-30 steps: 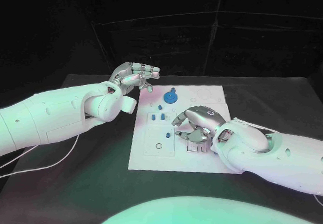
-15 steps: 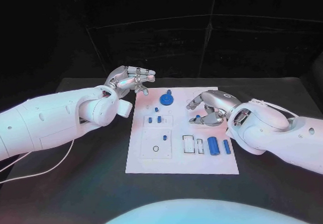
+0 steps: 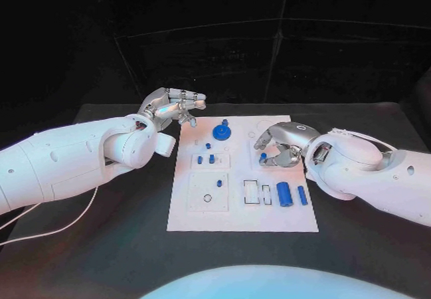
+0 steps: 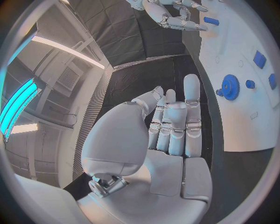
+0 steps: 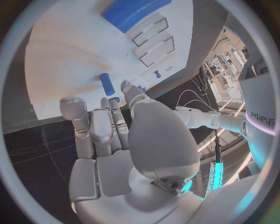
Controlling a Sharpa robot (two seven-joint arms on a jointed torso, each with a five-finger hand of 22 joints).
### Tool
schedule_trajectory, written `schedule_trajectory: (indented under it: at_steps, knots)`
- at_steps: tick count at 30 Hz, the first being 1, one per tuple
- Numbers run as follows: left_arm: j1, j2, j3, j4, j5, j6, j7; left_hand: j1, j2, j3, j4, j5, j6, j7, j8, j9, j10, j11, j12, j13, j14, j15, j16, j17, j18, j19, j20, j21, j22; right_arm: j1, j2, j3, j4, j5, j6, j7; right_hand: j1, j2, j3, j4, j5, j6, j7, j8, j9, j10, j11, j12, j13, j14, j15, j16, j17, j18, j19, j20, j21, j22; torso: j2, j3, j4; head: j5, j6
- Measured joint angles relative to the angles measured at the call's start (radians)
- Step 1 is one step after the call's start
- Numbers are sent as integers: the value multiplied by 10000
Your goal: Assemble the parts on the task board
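On the counter: task board (image 3: pixel 239 215) lay mid-counter, blue gear (image 3: pixel 222 130) seated, two cylinders (image 3: pixel 292 194) loose.
Left hand (image 3: pixel 172 103): curled, empty.
Right hand (image 3: pixel 280 145): possibly pinched a small part.
Left: most parts.

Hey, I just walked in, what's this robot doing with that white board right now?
It is assembling small blue parts on the white task board on the black table. The right hand hovers over the board's right side, fingers curled, with a small blue piece at its fingertips; whether it grips the piece is unclear. The left hand is raised off the board's far left corner, fingers curled, holding nothing. A blue gear stands on the board, and two blue cylinders lie at its right.
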Motion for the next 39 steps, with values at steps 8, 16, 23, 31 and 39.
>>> schedule_trajectory:
  at_steps: [8, 16, 23, 31, 39]
  knots:
    - [0, 8, 0, -7, 0, 6, 0, 0, 0, 0, 0, 0, 0, 0, 0, 0, 0, 0, 0, 0, 0, 0, 0, 0, 1, 0, 0, 0, 0, 0, 144, -1, -227, -361, 394, -30, 327, 328, 284, -66, -278, 594, 126, 144, 25, 505, -76, 271, -13, 0, 0, 0, -109, 0, 94, -90, 0, -1, -4, 5, 0, 1, 10]
    - [0, 8, 0, -9, 0, 9, 0, 0, 0, 0, 0, 0, 0, 0, 0, 1, 0, 0, 0, -1, 0, 0, 0, 1, 0, 0, 0, 0, 1, 0, 221, -3, -272, -619, 670, -16, 414, 415, 892, -72, -320, 1054, 107, 229, 39, 1242, -181, 371, -44, 0, -77, 80, 75, 0, 403, -163, 322, 549, -4, 6, 0, 22, 12]
    - [0, 8, -1, -8, 0, 25, -2, 0, 0, 0, 0, 0, 0, 0, 0, -8, 0, 0, 0, 8, 0, 0, 0, 1, 0, 0, 0, 0, 1, -1, 257, -3, -346, -785, 806, -15, 414, 415, 1210, -66, -320, 1161, 66, 229, 25, 1402, -234, 185, -45, 0, -76, 80, 75, -1, 403, -163, 322, 569, -6, 4, -5, 14, -9]
    - [0, 12, -1, -20, 0, 63, -18, 0, 0, -29, -29, 0, 1, 0, 0, -7, 0, 0, 0, 7, -35, 35, 0, -10, 0, 0, 0, 0, 2, -3, 299, -3, -347, -878, 787, 10, 532, 365, 1844, -251, -626, 1326, 57, 224, 3, 1898, -248, 77, -47, -14, -203, 184, 180, -1, 511, -272, 449, 716, -7, 6, -5, 8, -6]
    - [0, 12, -1, -26, 0, 88, -29, 0, 0, -29, -29, 0, 0, 0, 0, -7, 0, 0, 0, 7, -35, 35, 0, -10, 0, 0, 0, 0, 2, -5, 241, -4, -219, -923, 436, 111, 836, 363, 2682, -739, -909, 1292, 23, 151, -22, 2194, -93, -1, -27, -1, -218, 256, 305, -1, 601, -361, 685, 1070, -7, 6, -14, 1, -2]
